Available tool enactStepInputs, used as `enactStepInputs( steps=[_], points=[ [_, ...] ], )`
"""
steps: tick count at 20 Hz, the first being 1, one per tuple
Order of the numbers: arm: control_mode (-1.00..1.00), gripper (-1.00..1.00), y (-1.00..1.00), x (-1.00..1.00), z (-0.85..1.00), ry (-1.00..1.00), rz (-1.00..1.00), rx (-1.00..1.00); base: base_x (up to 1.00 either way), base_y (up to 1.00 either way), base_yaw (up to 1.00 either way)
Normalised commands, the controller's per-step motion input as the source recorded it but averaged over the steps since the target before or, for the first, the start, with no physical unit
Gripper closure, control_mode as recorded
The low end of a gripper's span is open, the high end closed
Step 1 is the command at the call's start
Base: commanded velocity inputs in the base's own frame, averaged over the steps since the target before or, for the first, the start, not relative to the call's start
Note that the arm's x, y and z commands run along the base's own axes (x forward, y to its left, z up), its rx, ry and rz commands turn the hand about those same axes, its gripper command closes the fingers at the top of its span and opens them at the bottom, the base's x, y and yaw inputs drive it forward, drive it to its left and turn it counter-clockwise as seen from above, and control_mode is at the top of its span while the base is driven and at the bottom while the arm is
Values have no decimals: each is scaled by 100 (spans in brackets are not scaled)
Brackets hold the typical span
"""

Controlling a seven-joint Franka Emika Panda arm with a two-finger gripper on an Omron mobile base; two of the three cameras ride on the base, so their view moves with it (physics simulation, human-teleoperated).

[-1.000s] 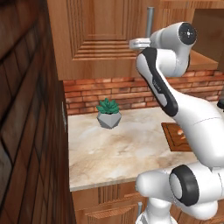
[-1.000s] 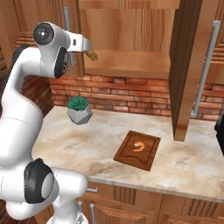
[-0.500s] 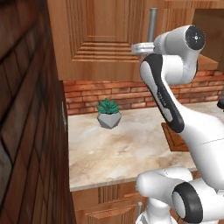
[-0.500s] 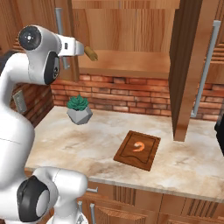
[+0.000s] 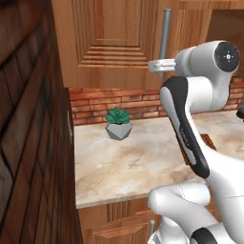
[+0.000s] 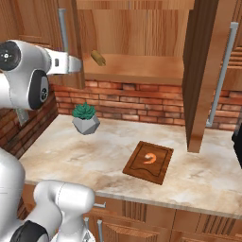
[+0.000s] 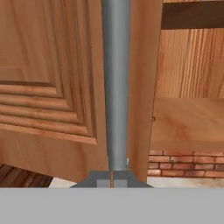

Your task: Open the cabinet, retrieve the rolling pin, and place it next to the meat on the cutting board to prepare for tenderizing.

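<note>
The gripper (image 6: 75, 64) sits at the left cabinet door's handle (image 7: 116, 87); whether its fingers clamp the bar I cannot tell. Inside the open cabinet (image 6: 137, 38), the rolling pin (image 6: 98, 57) lies on the shelf. Below the cabinet, the meat (image 6: 151, 158) rests on the cutting board (image 6: 160, 171), a potted plant (image 6: 85, 117) well left

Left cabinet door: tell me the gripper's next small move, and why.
Probably let go of the left door and back away from its handle, which sits right at the gripper. The door already stands partly open, and the rolling pin lies on the shelf just behind it.
</note>
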Motion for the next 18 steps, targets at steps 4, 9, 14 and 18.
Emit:
enactStepInputs(
  steps=[4, 9, 14, 18],
  points=[
    [-100, 100, 0, -71, -8, 0, 0, 0, 0, 0, 0],
    [-100, -100, -7, -60, 0, 0, 0, 0, 0, 0, 0],
    [-100, -100, -59, -9, 0, 0, 8, 6, 0, 0, 0],
    [-100, -100, -80, 0, 0, 1, 6, 9, 0, 0, 0]
  ],
)
